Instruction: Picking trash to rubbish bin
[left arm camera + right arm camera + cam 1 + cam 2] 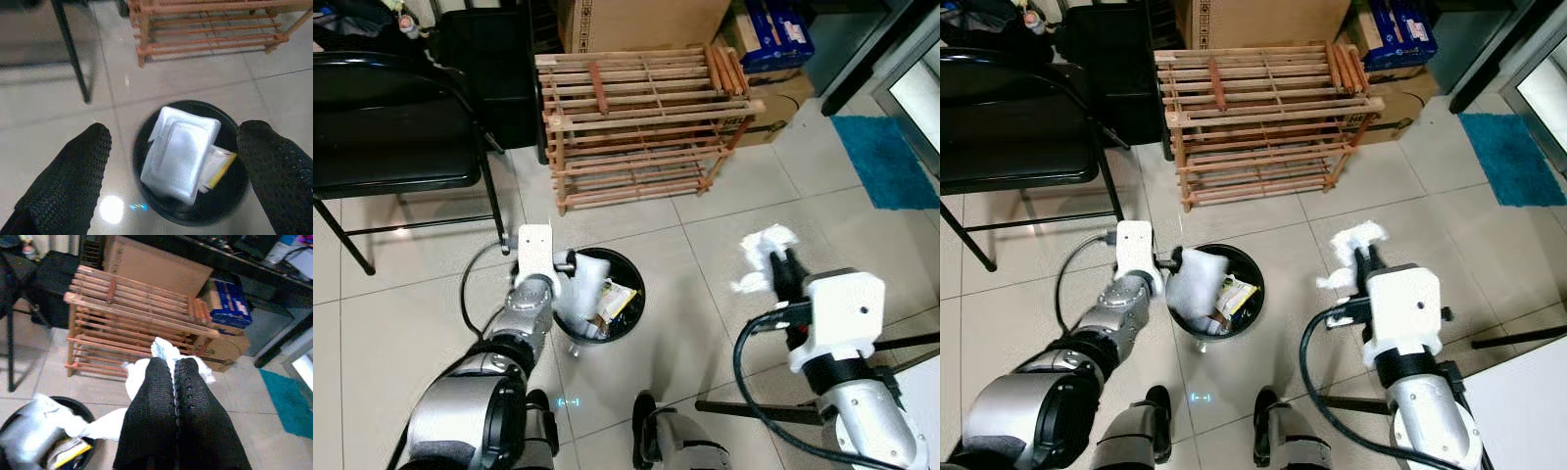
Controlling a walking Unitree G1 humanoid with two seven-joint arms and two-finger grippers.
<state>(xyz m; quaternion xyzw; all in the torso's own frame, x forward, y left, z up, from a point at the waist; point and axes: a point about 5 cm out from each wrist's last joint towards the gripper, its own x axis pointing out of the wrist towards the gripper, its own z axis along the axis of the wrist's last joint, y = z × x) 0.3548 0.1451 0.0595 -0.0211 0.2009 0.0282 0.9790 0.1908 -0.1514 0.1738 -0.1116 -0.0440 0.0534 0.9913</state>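
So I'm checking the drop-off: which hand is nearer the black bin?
The left. The left hand hangs open right at the black bin, by its rim. The right hand is off to the bin's right, shut on crumpled white paper.

Silver arms, white wrist blocks, black fingers

Each silver arm (pixel 475 411) carries a white wrist housing (pixel 842 315), a looping black cable (pixel 754 392) and knobbly-textured black fingers (pixel 68 181).

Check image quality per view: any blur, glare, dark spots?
Eye views: sharp; faint glare on the tiles by the chair. Left wrist view: soft overall, silver pack in the bin smeared, bright reflection on the floor between the open fingers. Right wrist view: fingers and tissue slightly blurred, rack clearer.
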